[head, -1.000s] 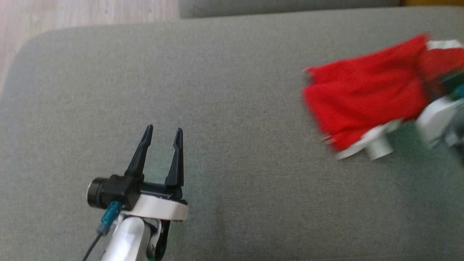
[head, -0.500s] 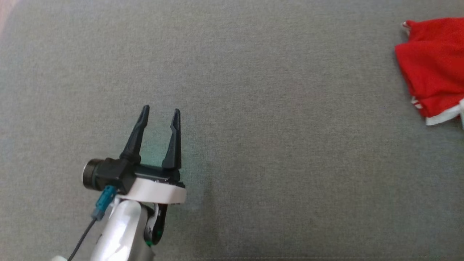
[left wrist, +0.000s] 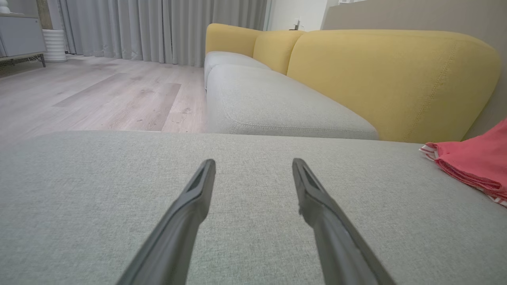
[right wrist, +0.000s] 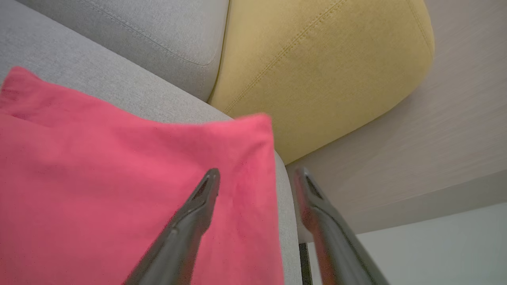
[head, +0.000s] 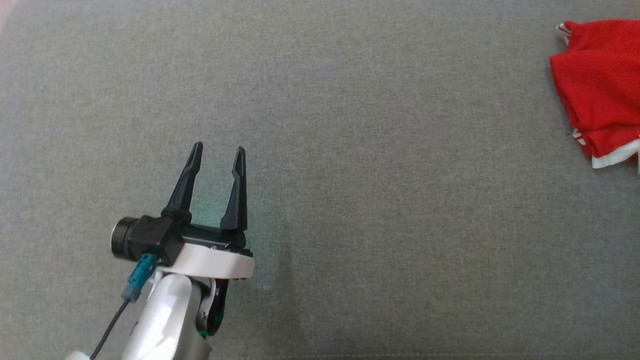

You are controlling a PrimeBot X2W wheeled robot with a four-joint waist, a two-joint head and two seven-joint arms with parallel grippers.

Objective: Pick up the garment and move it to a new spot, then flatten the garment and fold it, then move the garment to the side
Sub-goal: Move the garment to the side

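Head view shows us the garment, bright red, folded in layers with a white hem, lying far right on the grey sofa cushion. Our left end effector gapes empty, well apart; our right end effector gapes empty over the cloth.

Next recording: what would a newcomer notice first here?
The bright red garment at the far right of the grey cushion stands out most. Next comes the left hand, open and empty over bare cushion at lower left. The right wrist view adds a yellow sofa back beyond the open right hand.
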